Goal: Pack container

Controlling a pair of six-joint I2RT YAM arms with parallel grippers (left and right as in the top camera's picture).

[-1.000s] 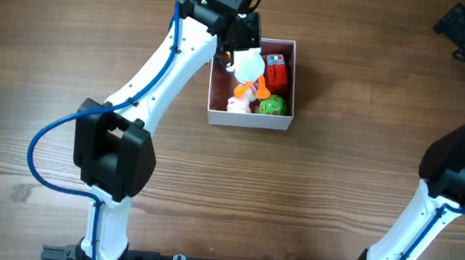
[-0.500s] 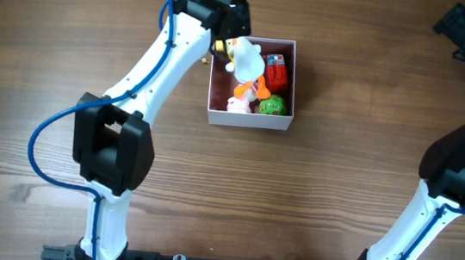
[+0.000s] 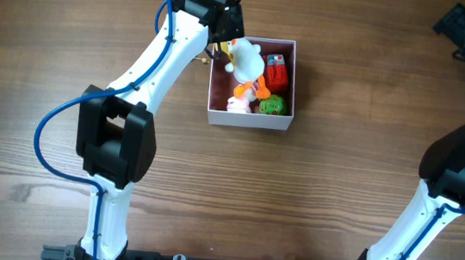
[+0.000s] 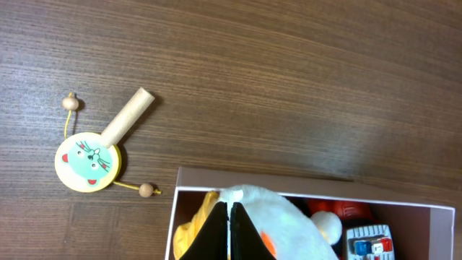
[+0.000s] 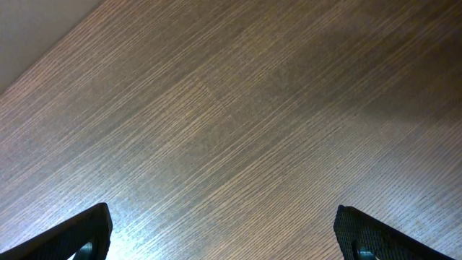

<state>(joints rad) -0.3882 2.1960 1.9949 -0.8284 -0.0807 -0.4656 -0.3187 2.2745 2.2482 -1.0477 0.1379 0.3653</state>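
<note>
Left gripper point(image 4: 229, 230), fingers pressed together and empty, hangs over the container point(image 4: 317, 196) corner. The rattle drum point(image 4: 88, 160) lies just outside it, handle slanting away, nearest this arm.

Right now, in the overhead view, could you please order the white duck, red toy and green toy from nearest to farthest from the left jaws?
1. White duck, container's top left.
2. Red toy, top right.
3. Green toy, bottom right.
</note>
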